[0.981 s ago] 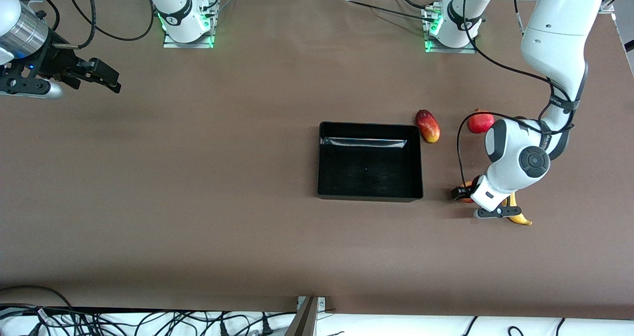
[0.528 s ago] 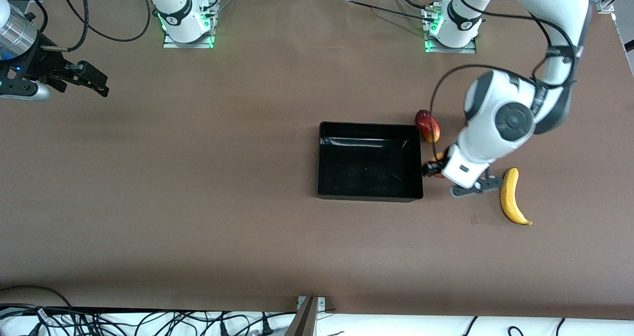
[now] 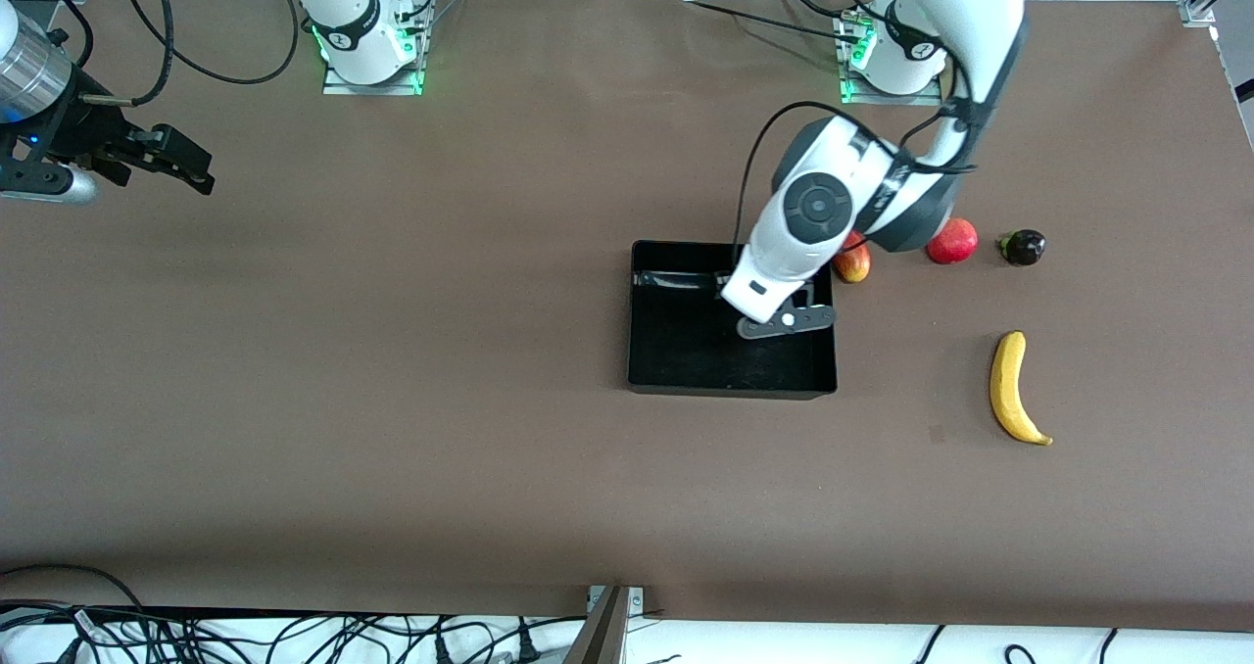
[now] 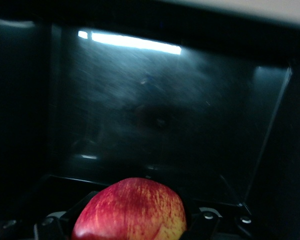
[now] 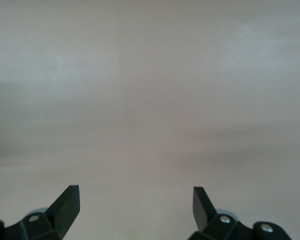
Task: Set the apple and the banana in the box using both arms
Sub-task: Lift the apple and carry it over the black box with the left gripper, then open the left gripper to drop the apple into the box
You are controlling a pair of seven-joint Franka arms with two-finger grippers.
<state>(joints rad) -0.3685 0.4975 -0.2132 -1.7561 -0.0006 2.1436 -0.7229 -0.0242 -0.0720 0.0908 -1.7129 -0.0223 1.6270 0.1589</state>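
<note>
Spanning whole scene, brown counter (image 3: 392, 400). Black rectangular shallow plastic box (image 3: 730, 381) near counter middle, open-top. Left gripper (image 4: 135, 227) over box interior, jaws clamped on small round red-yellow apple (image 4: 132, 210); drop point directly below. Right gripper (image 5: 135, 205) waits over counter corner at right arm's end, jaws wide, empty. Long curved yellow banana (image 3: 1012, 390) lies toward left arm's end, long axis roughly toward bases; left arm nearer.

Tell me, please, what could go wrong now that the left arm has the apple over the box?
1. The left gripper holds the apple over the box; released from up there, it may bounce or roll out.
2. The banana lies at the left arm's end, while the open right gripper waits at the other; reaching it means crossing the left arm's space.
</note>
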